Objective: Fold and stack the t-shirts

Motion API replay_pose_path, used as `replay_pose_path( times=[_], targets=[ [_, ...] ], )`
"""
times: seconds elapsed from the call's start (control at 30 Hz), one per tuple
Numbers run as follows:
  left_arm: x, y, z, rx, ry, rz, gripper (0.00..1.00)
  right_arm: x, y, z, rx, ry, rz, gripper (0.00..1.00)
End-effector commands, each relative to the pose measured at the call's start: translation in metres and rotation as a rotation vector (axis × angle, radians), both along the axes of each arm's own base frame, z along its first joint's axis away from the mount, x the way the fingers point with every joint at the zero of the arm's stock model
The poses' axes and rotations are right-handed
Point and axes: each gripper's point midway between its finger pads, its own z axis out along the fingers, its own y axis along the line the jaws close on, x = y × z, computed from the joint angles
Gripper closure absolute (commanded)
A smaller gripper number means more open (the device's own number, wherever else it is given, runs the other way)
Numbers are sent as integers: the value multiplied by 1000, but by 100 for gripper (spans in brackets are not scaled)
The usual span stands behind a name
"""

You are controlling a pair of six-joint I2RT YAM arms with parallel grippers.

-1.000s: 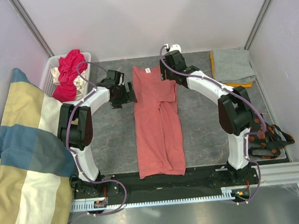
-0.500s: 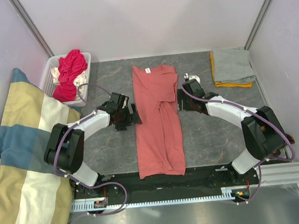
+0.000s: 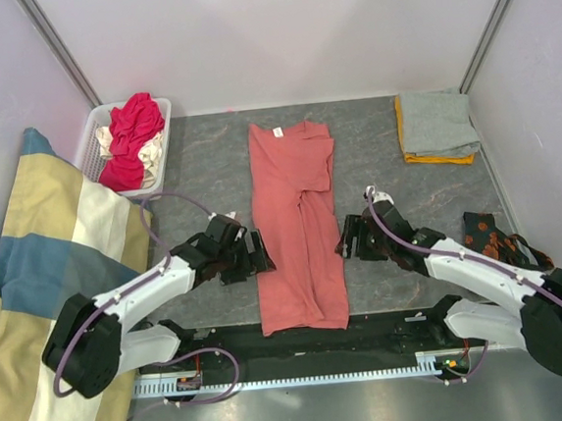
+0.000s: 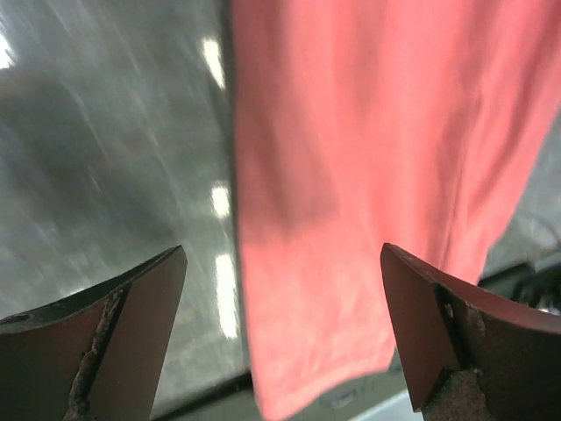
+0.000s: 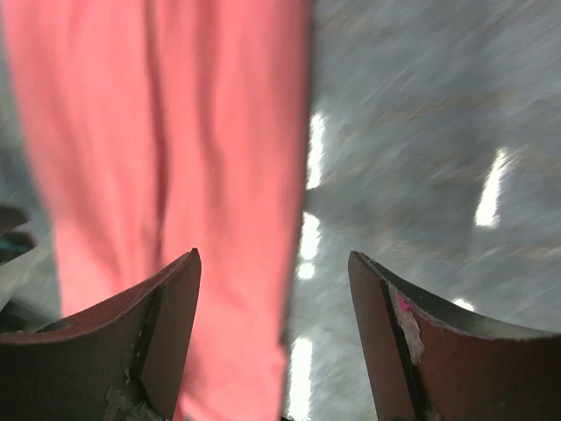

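Note:
A salmon-pink t-shirt (image 3: pixel 297 229) lies folded into a long strip down the middle of the table, its white neck label (image 3: pixel 277 132) at the far end. My left gripper (image 3: pixel 258 257) is open and empty just left of the strip's lower part; in its wrist view the shirt's left edge (image 4: pixel 351 202) lies between the open jaws. My right gripper (image 3: pixel 348 239) is open and empty just right of the strip; its wrist view shows the shirt's right edge (image 5: pixel 219 175). A folded grey tee (image 3: pixel 437 123) lies on an orange one (image 3: pixel 438 159) at the back right.
A white lattice basket (image 3: pixel 91 148) with magenta-red (image 3: pixel 134 130) and cream (image 3: pixel 107 140) tees stands at the back left. A big striped cushion (image 3: pixel 42 290) fills the left side. A dark patterned cloth (image 3: pixel 500 241) lies at the right. A black bar (image 3: pixel 302 342) runs along the near edge.
Both arms have drawn back from the shirt's far end towards the near edge and now sit low on either side of the strip's lower half. The shirt has not moved.

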Motion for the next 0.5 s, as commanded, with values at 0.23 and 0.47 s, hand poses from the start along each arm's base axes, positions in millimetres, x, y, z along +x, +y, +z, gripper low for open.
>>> replay_pose_path(
  times=[0.23, 0.47],
  targets=[
    [-83, -27, 12, -111, 59, -22, 0, -98, 29, -7, 110, 97, -33, 26],
    [-125, -30, 0, -59, 90, -58, 0, -137, 39, -15, 5, 76, -27, 30]
  ],
)
